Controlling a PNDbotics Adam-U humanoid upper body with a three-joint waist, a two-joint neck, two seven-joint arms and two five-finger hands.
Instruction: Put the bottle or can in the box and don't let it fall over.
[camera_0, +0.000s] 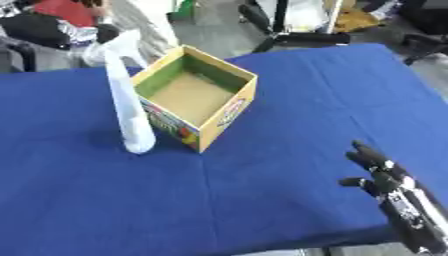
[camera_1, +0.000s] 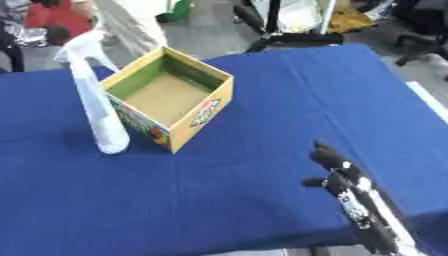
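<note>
A tall white spray bottle (camera_0: 129, 105) stands upright on the blue table (camera_0: 289, 100), just left of the box and apart from it or barely touching. The open cardboard box (camera_0: 198, 95) has yellow printed sides, a green inner wall and a bare brown floor; nothing lies inside it. My right hand (camera_0: 378, 169) rests at the lower right, fingers straight and pointing up the table, well away from the bottle and box and holding nothing. My left hand shows partly at the top left of the left view.
The blue cloth's front edge runs along the bottom of the view. Beyond the far edge are chair bases (camera_0: 293, 35), bags and a seated person (camera_0: 52, 20) who touches nothing on the table.
</note>
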